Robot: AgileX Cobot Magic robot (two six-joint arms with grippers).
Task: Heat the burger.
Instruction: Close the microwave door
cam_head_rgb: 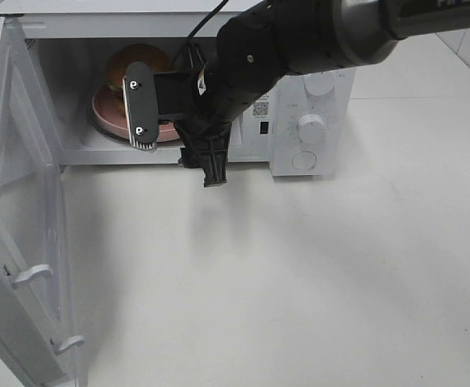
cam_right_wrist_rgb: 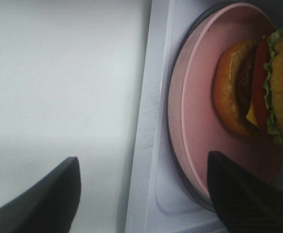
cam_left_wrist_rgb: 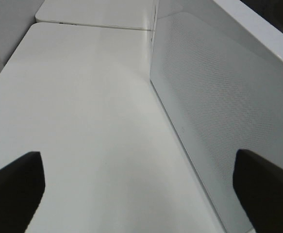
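Burger (cam_right_wrist_rgb: pixel 258 82) w/ glossy bun sits on pink plate (cam_right_wrist_rgb: pixel 199 97) in white microwave (cam_head_rgb: pixel 323 89); left claw (cam_left_wrist_rgb: pixel 139 162), right claw (cam_right_wrist_rgb: pixel 142 160) open, seemingly empty; door (cam_head_rgb: pixel 17 201) unshut.

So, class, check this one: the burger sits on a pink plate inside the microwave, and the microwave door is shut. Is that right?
Not quite: the door is not shut, it stands swung wide open, as the exterior high view shows. The rest holds: the burger sits on the pink plate inside the microwave.
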